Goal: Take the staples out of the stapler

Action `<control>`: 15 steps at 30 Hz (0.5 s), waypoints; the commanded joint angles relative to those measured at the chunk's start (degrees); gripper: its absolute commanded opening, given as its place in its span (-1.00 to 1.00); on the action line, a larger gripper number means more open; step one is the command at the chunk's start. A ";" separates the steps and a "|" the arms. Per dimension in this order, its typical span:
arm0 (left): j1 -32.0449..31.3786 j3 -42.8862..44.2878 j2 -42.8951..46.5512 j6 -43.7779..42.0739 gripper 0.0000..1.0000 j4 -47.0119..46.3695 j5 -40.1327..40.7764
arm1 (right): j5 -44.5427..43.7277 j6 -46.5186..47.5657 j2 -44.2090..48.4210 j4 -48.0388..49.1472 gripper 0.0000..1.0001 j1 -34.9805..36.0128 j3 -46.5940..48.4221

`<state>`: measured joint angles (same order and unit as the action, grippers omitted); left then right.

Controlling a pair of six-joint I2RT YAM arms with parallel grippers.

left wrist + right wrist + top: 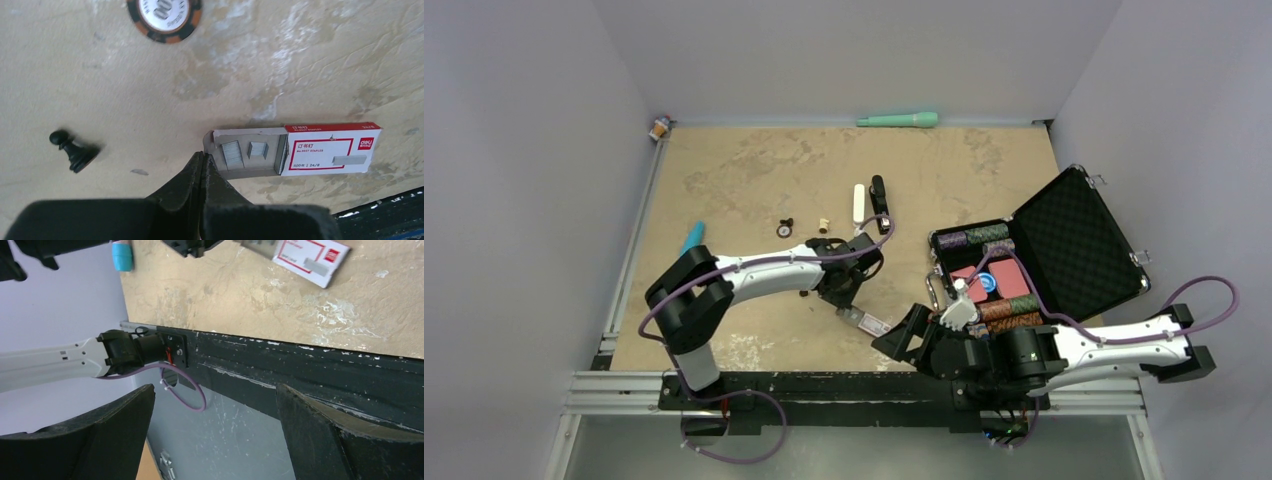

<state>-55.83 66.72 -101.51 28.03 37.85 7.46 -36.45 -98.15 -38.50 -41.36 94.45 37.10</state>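
- The stapler (879, 190), slim and black, lies on the far middle of the table (754, 150) just beside a white bar (859, 203). Bare, mottled tan surface lies open beyond it.
- Neither gripper touches it; the left arm's wrist sits just on its near side.
- The left gripper (202, 156) has its jaws pressed together, tips at the corner of a red-and-white cardboard staple box (320, 150). Whether they pinch its flap is unclear.
- Only the left wrist view shows silvery staple strips in the box's tray, a black pawn (75, 150) and a poker chip (164, 12).
- The right gripper (215, 440) gapes wide and empty over the table's black near rail.
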 commanded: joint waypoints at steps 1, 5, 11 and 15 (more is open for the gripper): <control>0.81 -4.29 5.32 5.89 -1.00 1.79 3.50 | -1.61 -3.56 -2.15 -0.41 0.91 0.20 -0.08; 0.79 -7.96 8.96 8.51 -1.00 3.13 5.00 | -1.44 -5.13 -5.40 -0.60 0.87 0.20 -0.29; 1.20 -12.28 13.10 13.48 -1.00 6.29 7.72 | -0.84 -6.49 -12.08 -0.76 0.70 0.20 1.36; 1.20 -13.95 14.41 15.66 -1.00 6.60 7.89 | -1.25 -6.78 -16.64 -2.30 0.24 0.20 3.02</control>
<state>-55.00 54.15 -89.38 39.53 43.20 13.30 -36.40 -102.37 -52.16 -41.69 94.45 37.15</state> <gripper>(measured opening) 0.012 0.731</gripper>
